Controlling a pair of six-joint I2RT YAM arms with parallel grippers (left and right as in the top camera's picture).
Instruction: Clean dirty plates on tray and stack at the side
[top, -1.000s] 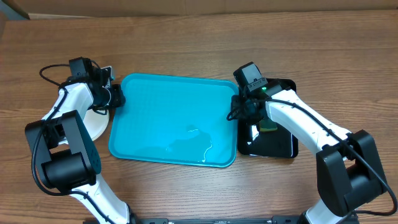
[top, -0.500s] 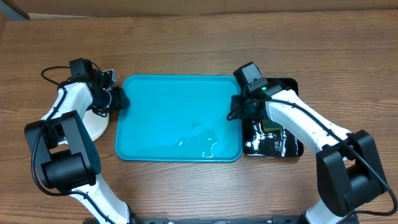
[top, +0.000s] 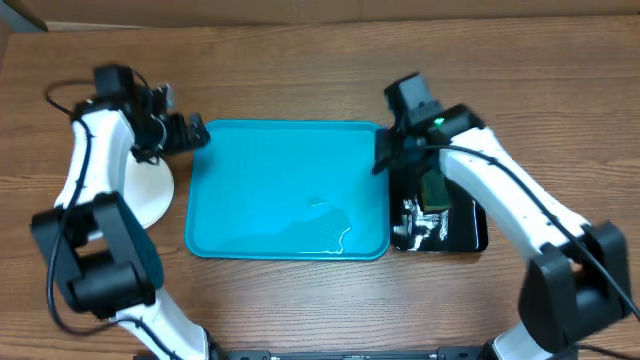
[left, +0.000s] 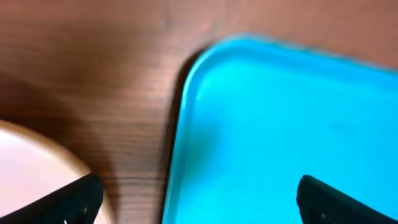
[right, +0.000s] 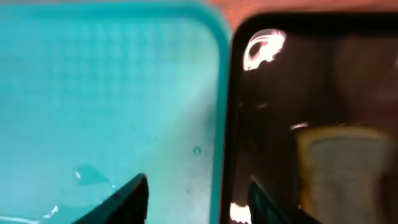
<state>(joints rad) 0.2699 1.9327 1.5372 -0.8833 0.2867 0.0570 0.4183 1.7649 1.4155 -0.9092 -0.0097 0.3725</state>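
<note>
The turquoise tray (top: 250, 180) lies flat on the table and holds only a small puddle of water (top: 330, 228). A white plate (top: 150, 195) sits on the table left of it, partly under my left arm; whether more plates lie beneath it does not show. My left gripper (top: 197, 135) hovers open at the tray's far-left corner, with its fingers on either side of the rim (left: 180, 137) and not touching it. My right gripper (top: 383, 160) is open over the tray's right rim (right: 219, 124), with nothing gripped between its fingers.
A glossy black tray (top: 465, 235) sits against the turquoise tray's right side, with a yellow-green sponge (top: 433, 188) in it. In the left wrist view the plate's edge (left: 31, 162) shows at the lower left. Bare wooden table surrounds everything.
A second ago both grippers held the tray tilted and skewed. It now lies flat and square. Both grippers have opened and let go, and the left has pulled back up and to the left.
</note>
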